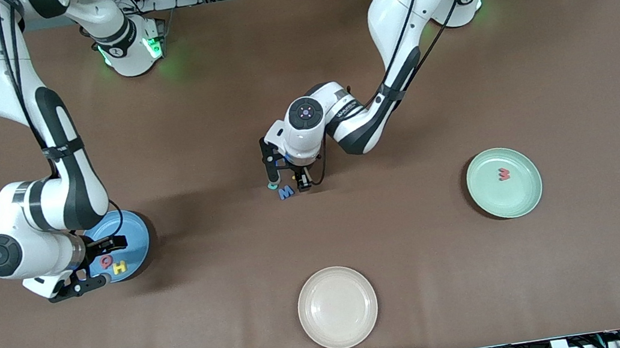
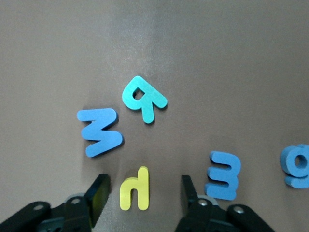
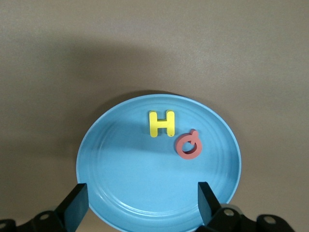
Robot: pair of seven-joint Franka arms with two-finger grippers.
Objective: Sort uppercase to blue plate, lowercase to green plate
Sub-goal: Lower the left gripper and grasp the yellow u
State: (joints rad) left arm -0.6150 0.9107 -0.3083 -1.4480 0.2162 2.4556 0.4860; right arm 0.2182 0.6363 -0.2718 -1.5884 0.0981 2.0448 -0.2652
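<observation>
- Left gripper: low over the letter cluster, farther from the front camera than the beige plate. Open, one finger on each side of the yellow h, a gap showing on both sides, nothing gripped yet.
- Straddled that way, probably, to pinch the h across its width for the trip to the green plate.
- Lying flat on the worktop close by the h: blue M and teal R, almost touching each other; small blue m just beside one finger; blue g further along, cut by the frame edge.
- Risk, as judged: small blue m close enough to be nudged when the fingers shut.
- Green plate: toward the left arm's end from the beige plate, a little farther from the camera. Red w lying in it.
- Blue plate: toward the right arm's end from the beige plate. Red Q and yellow H side by side in it, apart.
- Right gripper: over the blue plate, fingers wide apart, holding nothing; arm waiting.
- Tally, as judged: two capitals and one small letter sorted; five letters left on the worktop.
- Beige plate: no letters in it, no part in the sort.
- Surface: plain matte brown cover, flat, soft shadows under both arms.
- Room: cables and plugs along the edge by the arm bases, metal framing at the corners, a small bracket at the edge nearest the beige plate.
</observation>
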